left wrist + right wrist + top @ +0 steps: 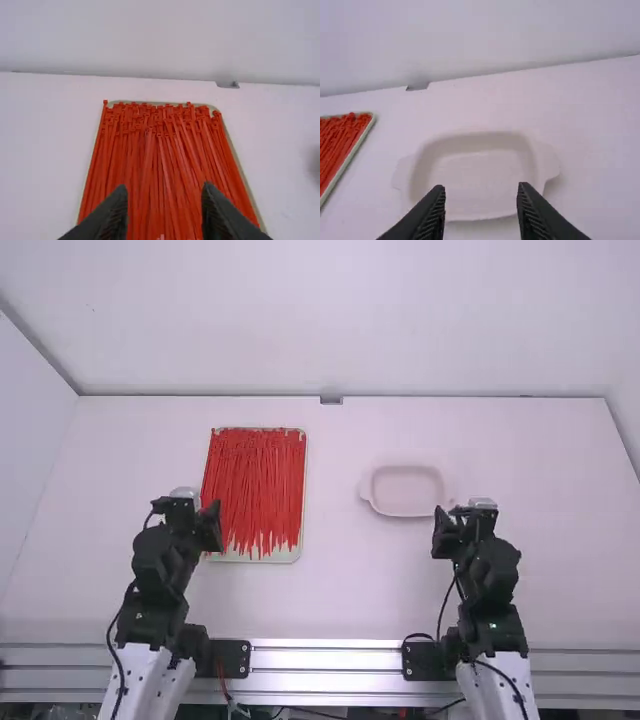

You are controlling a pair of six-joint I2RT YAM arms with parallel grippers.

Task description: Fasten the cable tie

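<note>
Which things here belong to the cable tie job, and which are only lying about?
Job: ties, tray, left hand, right hand, both open.
Lying about: dish, empty, use unclear; bracket.

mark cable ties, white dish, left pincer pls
cable ties (253, 492): high view, middle of the red pile
white dish (403, 490): high view, bare floor of the dish
left pincer (164, 189): left wrist view, midway between its fingertips
</note>
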